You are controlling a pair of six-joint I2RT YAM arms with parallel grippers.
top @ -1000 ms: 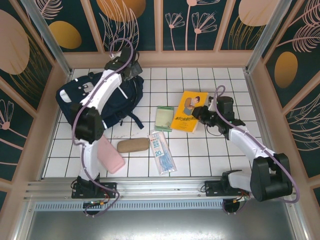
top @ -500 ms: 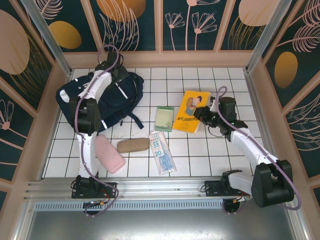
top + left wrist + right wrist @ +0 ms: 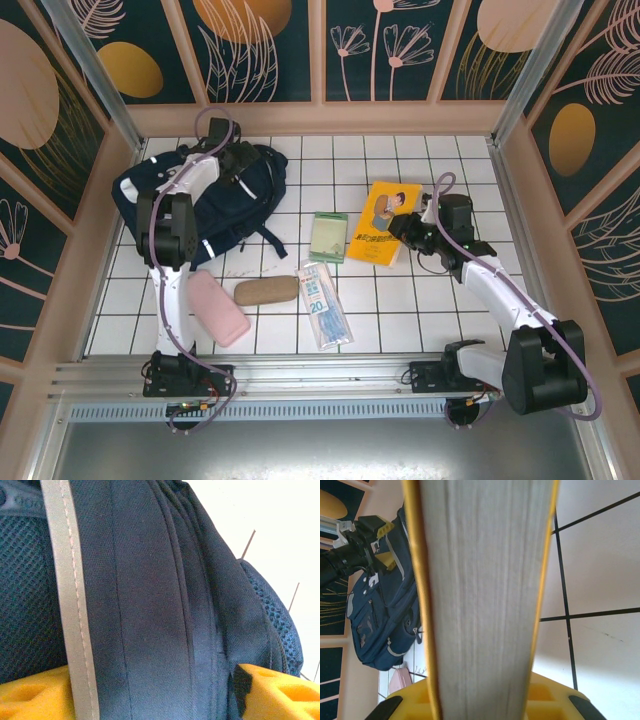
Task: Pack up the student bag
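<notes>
The large navy blue fabric student bag (image 3: 215, 205) lies slumped in the far left corner of the white tiled tabletop (image 3: 420, 300). The left gripper (image 3: 222, 148) sits over the bag's far end. In the left wrist view its yellow fingers (image 3: 272, 690) stand wide apart around a thick fold of navy cloth crossed by a grey reflective stripe (image 3: 70, 605). The right gripper (image 3: 408, 230) is clamped on the right edge of the yellow paperback book (image 3: 378, 222), which lies past the middle toward the right edge of the tabletop. The right wrist view shows the book's pale page block (image 3: 480, 595) squeezed between that gripper's fingers.

The limp cloth could slide out of the pads once they close. A pull might also drag the whole bag instead of opening it. No open mouth shows from above, so a book carried over now would likely meet closed fabric. Held by one edge, the book may sag, fan open or pivot in the grip, and its corner could catch the small pale green notebook (image 3: 328, 237) just beside it.

The bag is soft, finely woven cloth with ribbed seams and an open mesh panel (image 3: 25, 605). The book is a flat rectangle with a glossy cover and matte pages. Toward the near edge lie a tan oval case (image 3: 266, 290), a pink rounded pouch (image 3: 218, 308) and a blue-and-white wrapped packet (image 3: 323, 303).
</notes>
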